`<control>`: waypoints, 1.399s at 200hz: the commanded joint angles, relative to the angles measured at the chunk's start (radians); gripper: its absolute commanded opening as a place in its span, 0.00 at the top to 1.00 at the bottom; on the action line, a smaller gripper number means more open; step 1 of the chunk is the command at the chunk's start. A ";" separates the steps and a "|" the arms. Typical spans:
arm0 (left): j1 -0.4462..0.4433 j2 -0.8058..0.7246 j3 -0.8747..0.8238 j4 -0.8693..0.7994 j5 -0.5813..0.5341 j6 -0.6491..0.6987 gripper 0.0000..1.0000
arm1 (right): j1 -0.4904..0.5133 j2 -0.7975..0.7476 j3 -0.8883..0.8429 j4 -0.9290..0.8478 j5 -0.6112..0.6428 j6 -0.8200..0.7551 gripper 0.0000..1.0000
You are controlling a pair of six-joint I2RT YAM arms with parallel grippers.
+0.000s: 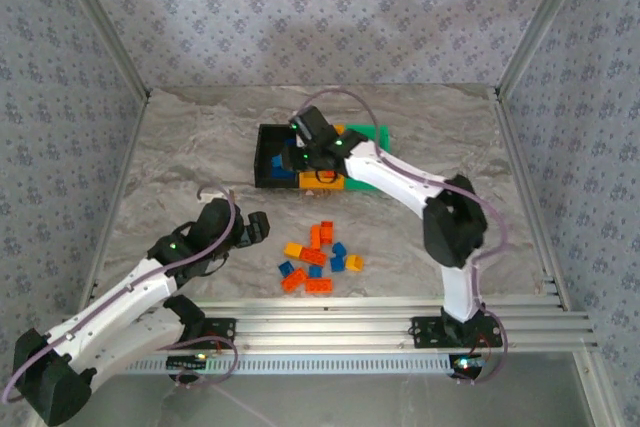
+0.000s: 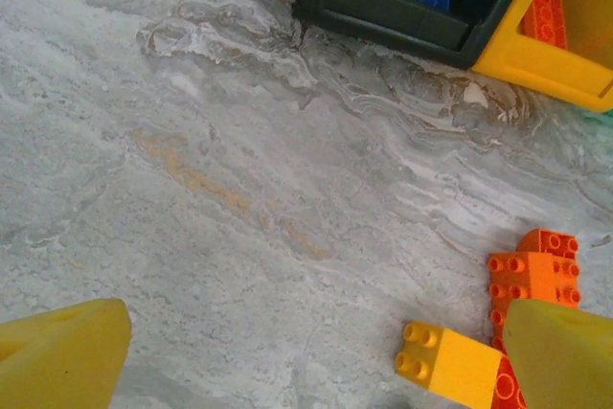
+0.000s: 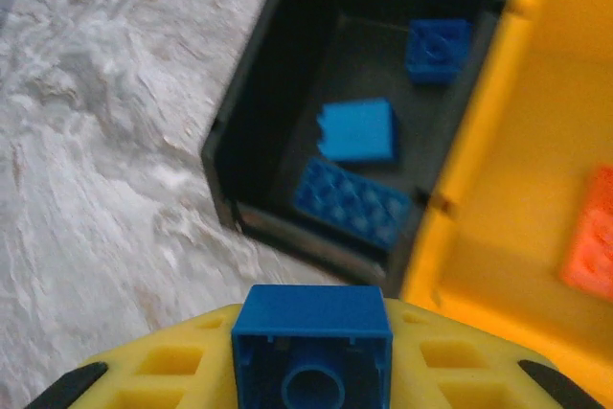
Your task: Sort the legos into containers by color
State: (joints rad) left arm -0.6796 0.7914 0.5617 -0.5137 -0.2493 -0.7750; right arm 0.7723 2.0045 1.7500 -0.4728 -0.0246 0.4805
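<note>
Marble table (image 1: 180, 147). Containers (image 1: 262, 159) sit upper centre of the top view. Right gripper (image 1: 298, 157) hangs over the black bin (image 3: 249, 122), clamped on a blue lego (image 3: 312, 332); colours match, probably for a drop. Left gripper (image 2: 316, 361) is spread wide and empty beside the loose legos (image 1: 318, 257), lower centre.

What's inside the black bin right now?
Three blue legos lie in the black bin. In the top view the right arm covers part of its floor.
</note>
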 commanded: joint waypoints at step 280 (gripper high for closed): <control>-0.179 0.647 0.197 0.096 0.219 0.224 0.34 | -0.166 -0.491 -0.636 0.240 0.021 0.083 0.19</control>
State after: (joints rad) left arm -0.8513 1.4220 0.7567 -0.3935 -0.0189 -0.5503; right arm 0.6140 1.5543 1.1198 -0.2539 -0.0223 0.5503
